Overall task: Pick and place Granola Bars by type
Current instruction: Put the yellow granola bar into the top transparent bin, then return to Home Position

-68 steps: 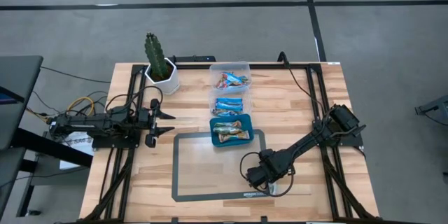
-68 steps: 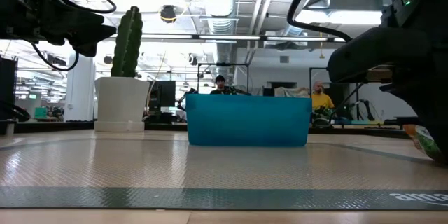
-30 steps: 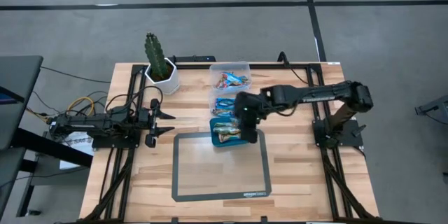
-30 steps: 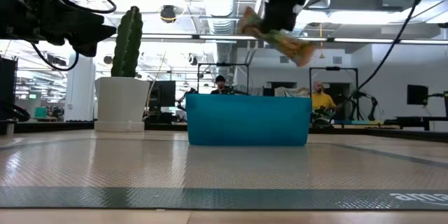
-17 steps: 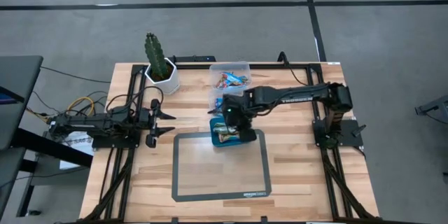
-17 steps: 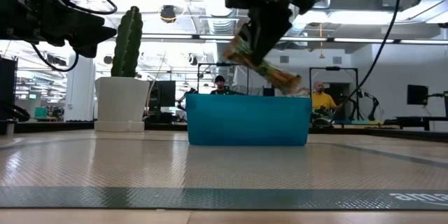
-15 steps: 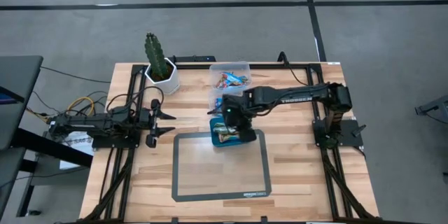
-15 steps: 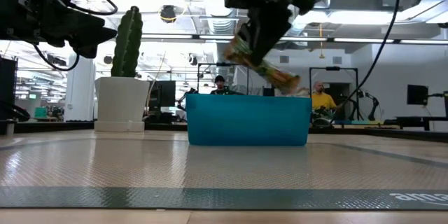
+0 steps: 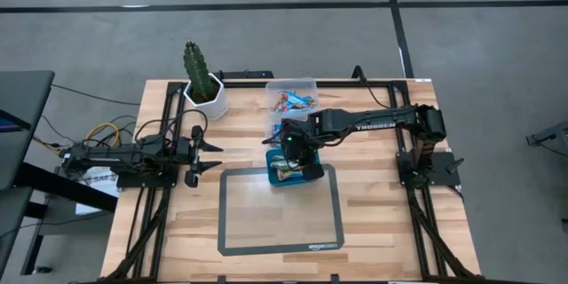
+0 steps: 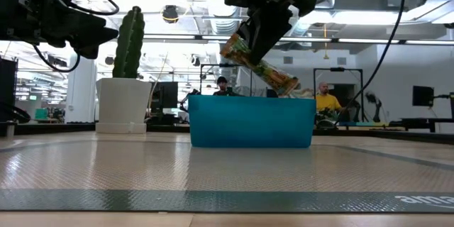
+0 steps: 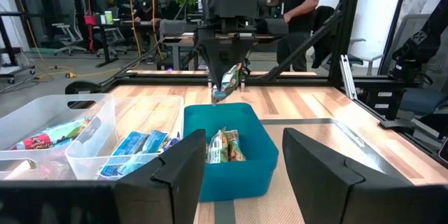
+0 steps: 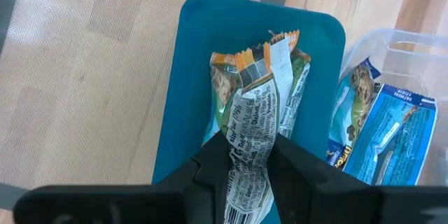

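Above teal tray (image 10: 250,120), granola bar (image 10: 259,64) pinched in right end effector (image 10: 254,40).

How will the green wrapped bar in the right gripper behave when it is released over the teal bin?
The green bar hangs tilted from the right gripper, so it probably tumbles flat. Its crinkly wrapper looks light; it should settle softly in the teal bin.

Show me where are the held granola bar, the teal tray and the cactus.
held granola bar (image 10: 259,67): low view, middle of the wrapper.
teal tray (image 10: 250,122): low view, front wall.
cactus (image 9: 194,64): high view, green stem.
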Available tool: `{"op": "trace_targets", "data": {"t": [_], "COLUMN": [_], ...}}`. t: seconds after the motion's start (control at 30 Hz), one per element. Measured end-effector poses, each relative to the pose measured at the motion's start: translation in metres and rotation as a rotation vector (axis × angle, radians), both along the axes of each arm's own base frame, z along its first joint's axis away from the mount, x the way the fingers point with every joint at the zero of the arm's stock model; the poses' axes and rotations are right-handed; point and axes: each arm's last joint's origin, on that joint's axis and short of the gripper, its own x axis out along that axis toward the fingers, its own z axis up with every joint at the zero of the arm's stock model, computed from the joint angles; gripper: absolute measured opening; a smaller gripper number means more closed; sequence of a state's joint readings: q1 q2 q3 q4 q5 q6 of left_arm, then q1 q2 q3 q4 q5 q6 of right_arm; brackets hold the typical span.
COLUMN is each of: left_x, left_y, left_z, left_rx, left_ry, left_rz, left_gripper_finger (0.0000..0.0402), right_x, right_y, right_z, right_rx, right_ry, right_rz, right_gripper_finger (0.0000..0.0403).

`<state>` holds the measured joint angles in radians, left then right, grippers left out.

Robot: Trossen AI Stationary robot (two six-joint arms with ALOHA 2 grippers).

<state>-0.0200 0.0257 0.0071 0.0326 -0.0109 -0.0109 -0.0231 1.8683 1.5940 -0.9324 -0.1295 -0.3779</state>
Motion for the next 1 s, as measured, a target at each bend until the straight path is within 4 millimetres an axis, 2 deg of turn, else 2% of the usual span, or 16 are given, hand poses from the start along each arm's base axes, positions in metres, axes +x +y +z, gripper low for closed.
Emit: {"op": "trace_targets", "data": {"t": [0.13,0.43,0.57,0.67,0.73,1.0], "left_x": [0.000,0.000,0.000,0.000,0.000,0.000], "left_y": [0.000,0.000,0.000,0.000,0.000,0.000], "left_z": [0.000,0.000,0.000,0.000,0.000,0.000], "left_rx": [0.000,0.000,0.000,0.000,0.000,0.000], "left_ry": [0.000,0.000,0.000,0.000,0.000,0.000], "left_rz": [0.000,0.000,0.000,0.000,0.000,0.000], "left_gripper_finger": [0.0183,0.0183,0.0183,0.0183,0.0183,0.0183], "right_x": [0.000,0.000,-0.005,-0.019,-0.035,-0.124], "right_y": [0.000,0.000,0.001,0.001,0.000,0.003], "right_z": [0.000,0.000,0.014,0.029,0.031,0.015], "right_rx": [0.001,0.003,0.027,0.065,0.088,0.182], "right_ry": [0.000,-0.001,-0.064,-0.154,-0.198,-0.340], "right_rz": [-0.001,-0.001,-0.041,-0.055,-0.073,-0.214], "right_gripper_finger": [0.0096,0.0173,0.0195,0.0204,0.0207,0.0204]}}
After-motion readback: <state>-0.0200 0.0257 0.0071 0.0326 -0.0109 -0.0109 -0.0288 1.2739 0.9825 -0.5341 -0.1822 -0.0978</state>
